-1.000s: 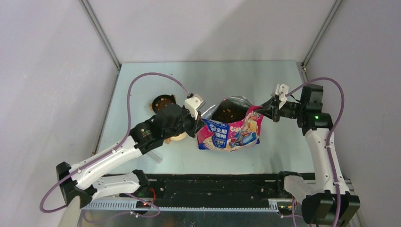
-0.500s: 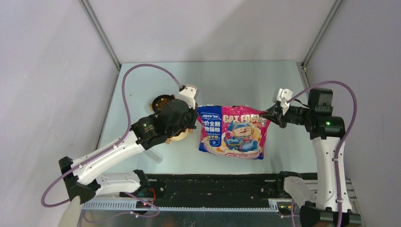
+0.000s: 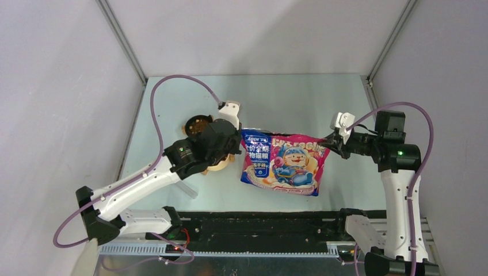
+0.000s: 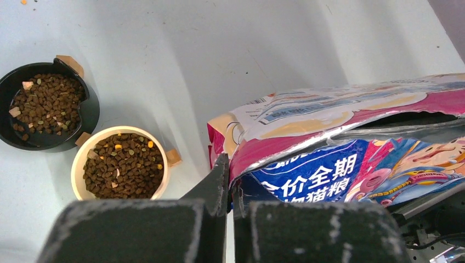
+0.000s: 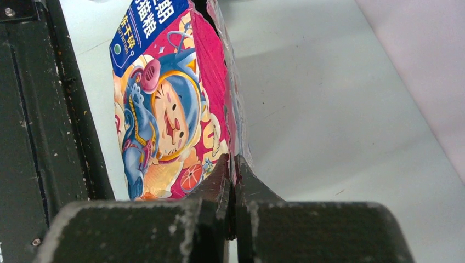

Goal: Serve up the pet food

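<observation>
Brown pet food fills a black bowl (image 4: 49,104) and a cream bowl (image 4: 125,163) in the left wrist view. Seen from above, the black bowl (image 3: 195,123) shows behind my left arm, which covers most of the cream bowl (image 3: 220,167). The blue-and-pink cat bag (image 3: 282,164) hangs stretched between both grippers with its printed front facing up. My left gripper (image 3: 240,138) (image 4: 231,178) is shut on the bag's top left corner. My right gripper (image 3: 329,141) (image 5: 231,164) is shut on its top right corner. The bag's contents are hidden.
Both bowls stand just left of the bag (image 4: 340,148). A black rail (image 3: 259,227) runs along the near table edge below the bag. Grey walls enclose the table on the left, back and right. A pale clear piece (image 3: 187,190) lies beside my left arm.
A second ago the bag's mouth gaped upward with kibble showing. Both grippers have since pulled apart, drawing the top edge taut so the mouth is flat and the front faces up.
</observation>
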`<state>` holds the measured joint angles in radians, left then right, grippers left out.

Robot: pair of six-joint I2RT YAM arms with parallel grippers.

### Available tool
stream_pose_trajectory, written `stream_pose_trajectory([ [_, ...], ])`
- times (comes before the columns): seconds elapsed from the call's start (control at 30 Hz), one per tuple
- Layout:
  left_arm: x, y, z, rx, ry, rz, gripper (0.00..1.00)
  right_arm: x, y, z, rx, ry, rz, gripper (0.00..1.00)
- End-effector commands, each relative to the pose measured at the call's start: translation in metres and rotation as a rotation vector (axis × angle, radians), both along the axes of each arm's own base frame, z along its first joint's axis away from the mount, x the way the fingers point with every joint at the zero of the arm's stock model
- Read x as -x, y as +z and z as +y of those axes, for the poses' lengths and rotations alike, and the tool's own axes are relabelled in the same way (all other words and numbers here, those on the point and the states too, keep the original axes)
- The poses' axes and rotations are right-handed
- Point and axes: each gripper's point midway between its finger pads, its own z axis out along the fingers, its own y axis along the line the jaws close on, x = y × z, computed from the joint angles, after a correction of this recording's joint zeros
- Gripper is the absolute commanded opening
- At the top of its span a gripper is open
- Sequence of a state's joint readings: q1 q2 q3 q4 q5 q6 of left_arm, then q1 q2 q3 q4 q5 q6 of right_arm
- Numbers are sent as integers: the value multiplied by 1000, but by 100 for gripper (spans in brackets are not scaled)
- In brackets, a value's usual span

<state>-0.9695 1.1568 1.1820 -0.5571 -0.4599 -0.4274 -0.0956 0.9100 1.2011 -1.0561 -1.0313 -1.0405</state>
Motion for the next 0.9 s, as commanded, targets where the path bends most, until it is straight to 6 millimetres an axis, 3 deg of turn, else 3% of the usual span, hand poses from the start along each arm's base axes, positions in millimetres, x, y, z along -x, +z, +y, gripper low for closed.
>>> stream_pose_trajectory([
  [0.0,-21,47,51,-9,198,-147,0,-7,58,-7,70,7,-335,0],
  [0.2,0,43,12,28,-96,-146,3,5,47,1,107,95,-358,0],
  [0.27,9,46,2,34,-197,-169,18,7,49,5,99,111,-367,0],
  [0.33,16,49,-8,33,-297,-200,56,7,53,8,80,116,-367,0],
  [0.37,18,50,-10,12,-338,-223,65,6,54,9,72,115,-367,0],
  [0.4,22,52,-16,19,-386,-235,83,4,58,9,60,107,-373,0],
  [0.47,25,56,-22,-6,-449,-268,97,3,60,10,49,104,-372,0],
  [0.63,27,55,-36,-135,-609,-334,99,3,60,13,36,112,-368,0],
  [0.7,35,45,-50,-205,-745,-332,99,1,63,13,25,102,-365,0],
  [0.73,37,52,-56,-230,-786,-370,99,0,65,13,17,91,-360,0],
  [0.87,44,48,-77,-340,-916,-374,99,-2,67,12,9,80,-359,0],
])
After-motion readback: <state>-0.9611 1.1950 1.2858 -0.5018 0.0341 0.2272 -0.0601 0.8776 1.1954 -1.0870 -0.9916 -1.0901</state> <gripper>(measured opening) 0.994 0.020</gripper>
